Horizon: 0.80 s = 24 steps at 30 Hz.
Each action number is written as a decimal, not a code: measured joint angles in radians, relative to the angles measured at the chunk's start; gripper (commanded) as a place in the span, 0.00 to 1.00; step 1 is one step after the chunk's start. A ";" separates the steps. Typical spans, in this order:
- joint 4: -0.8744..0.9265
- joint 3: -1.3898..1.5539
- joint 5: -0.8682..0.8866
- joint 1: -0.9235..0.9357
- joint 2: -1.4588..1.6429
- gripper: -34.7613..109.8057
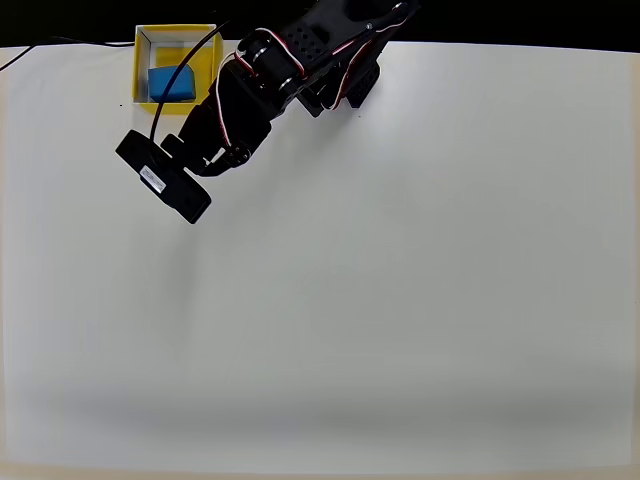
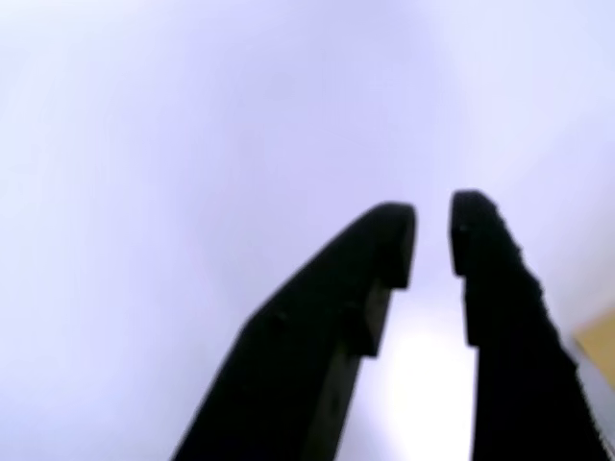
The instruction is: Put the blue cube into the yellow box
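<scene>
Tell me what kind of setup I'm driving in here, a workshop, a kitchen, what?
Probably a bare tabletop test rig rather than a lived-in room: a plain white table against a black backdrop, carrying the yellow box with the blue cube inside, and the black arm's gripper with nothing between its fingers.

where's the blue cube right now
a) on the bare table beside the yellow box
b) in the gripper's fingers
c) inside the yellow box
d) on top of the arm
c: in the overhead view the blue cube lies within the walls of the yellow box, and in the wrist view the gripper has a narrow gap between its fingers with nothing in it.
</scene>
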 measured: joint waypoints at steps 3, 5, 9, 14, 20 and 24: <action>0.000 0.034 0.038 -0.187 0.052 0.24; 0.000 0.095 0.064 -0.310 0.095 0.24; -0.035 0.291 0.080 -0.551 0.229 0.24; -0.087 0.581 0.087 -0.647 0.426 0.24; -0.003 0.719 0.083 -0.653 0.603 0.24; 0.095 0.721 0.097 -0.655 0.620 0.24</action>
